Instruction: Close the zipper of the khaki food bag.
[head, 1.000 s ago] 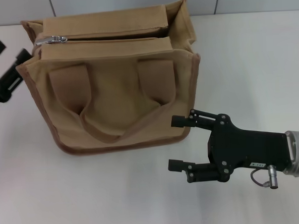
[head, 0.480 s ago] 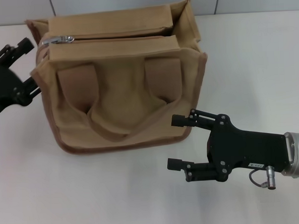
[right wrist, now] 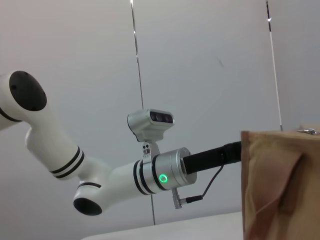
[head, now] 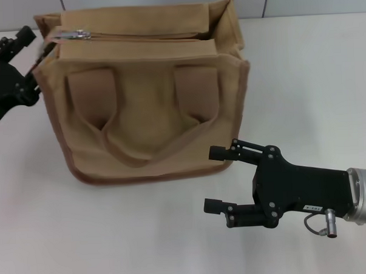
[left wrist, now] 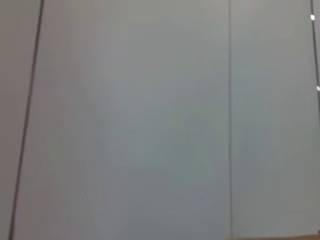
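— Two wide fabric straps hang on the front of the khaki food bag [head: 145, 96], you see? It is boxy tan canvas with brown trim, standing on the white table [head: 302, 77].

— And the zipper [head: 136, 37]?

— Along the top flap; its silver pull tab [head: 75, 35] sits at the left end. Your left gripper [head: 23, 56] touches that corner, jaws apart around it. Your right gripper [head: 216, 178] waits before the bag, jaws apart, empty.

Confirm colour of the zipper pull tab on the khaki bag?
Shiny silver metal. The pull tab sits at the bag's top-left end, clearest in the head view.
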